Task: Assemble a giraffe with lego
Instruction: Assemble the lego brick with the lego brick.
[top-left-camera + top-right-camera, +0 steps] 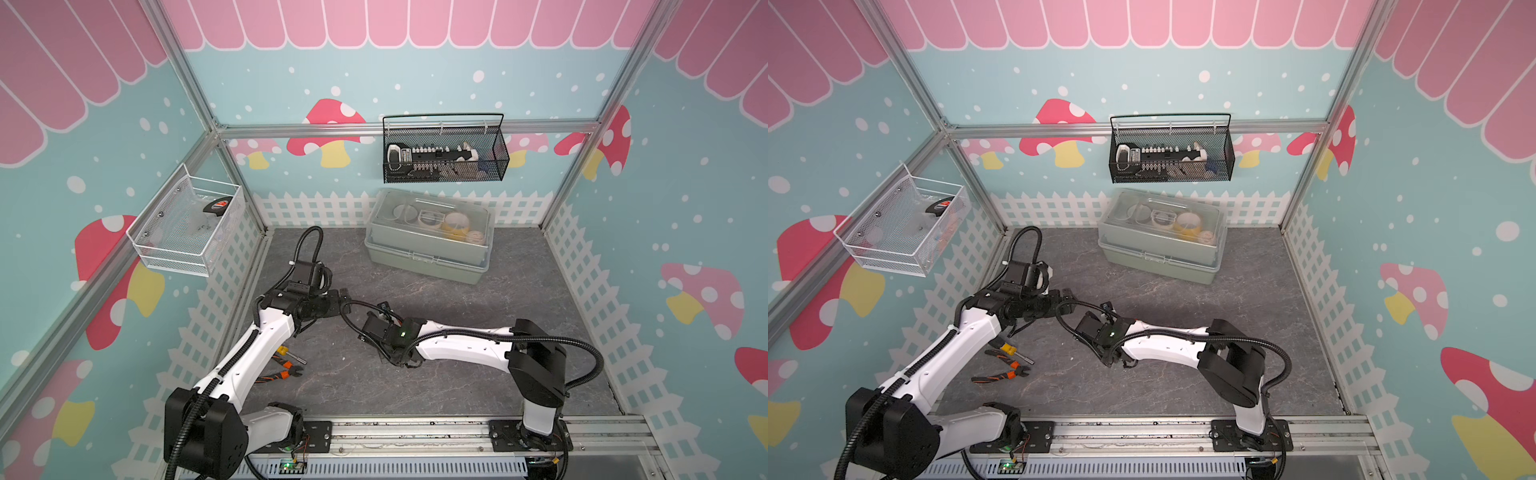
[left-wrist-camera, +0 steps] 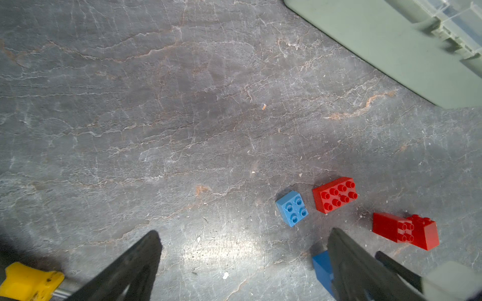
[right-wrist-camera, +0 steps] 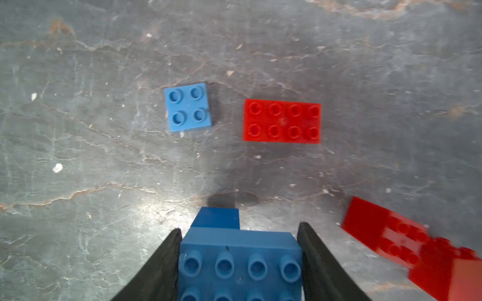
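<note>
**Right arm**: It reaches from the front rail across the tabletop toward the centre. The forearm is low and nearly level, and the wrist is bent downward.

**Right tool**: It is clenched on a blue brick stack, with one finger pressed against each end. The stack is a long studded brick with a smaller blue block joined beyond it. Whether the stack touches the tabletop cannot be told.

**Left arm**: It rises from the front corner with the elbow raised. Its wrist is turned toward the right arm's wrist, and the two wrists are near each other.

**Left tool**: It is released, with the fingers spread wide and nothing between them, above bare tabletop.

**Lego:**
- Ahead of the right tool's tips lie a small blue brick and a long red brick. Both are studs up, just beside each other and not touching.
- The joined red bricks lie on their side off one flank of the right tool, clear of it.
- All three also lie just beyond one finger of the left tool.
- In both top views the arms hide every brick.

**Other items:** The pliers and a yellow-handled screwdriver lie beside the left forearm, nearer the front rail than the left tool. A grey box stands well beyond both tools.
</note>
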